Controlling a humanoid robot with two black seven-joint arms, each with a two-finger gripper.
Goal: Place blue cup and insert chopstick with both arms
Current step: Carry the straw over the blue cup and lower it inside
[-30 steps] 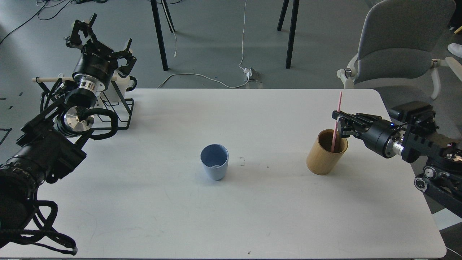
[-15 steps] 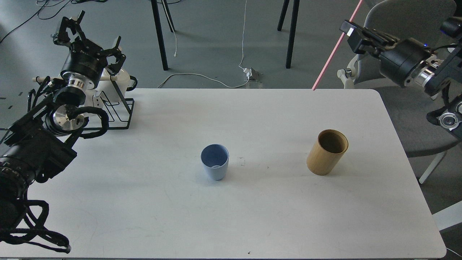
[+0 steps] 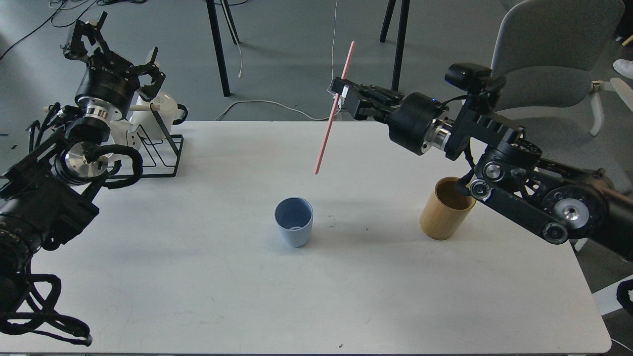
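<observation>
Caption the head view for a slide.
Right gripper carries the pink chopstick above the blue cup; left gripper idles open.

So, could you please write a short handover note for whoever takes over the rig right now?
Right gripper: shut on the chopstick, holding it tilted in the air above the table, its lower tip up and to the right of the blue cup.
Left gripper: open, empty, raised over the wire rack at the far left.
Blue cup: upright and empty at mid-table. Bamboo holder stands to its right.
Done: cup placed, chopstick picked up.
Left: lower the chopstick into the blue cup and release.
</observation>
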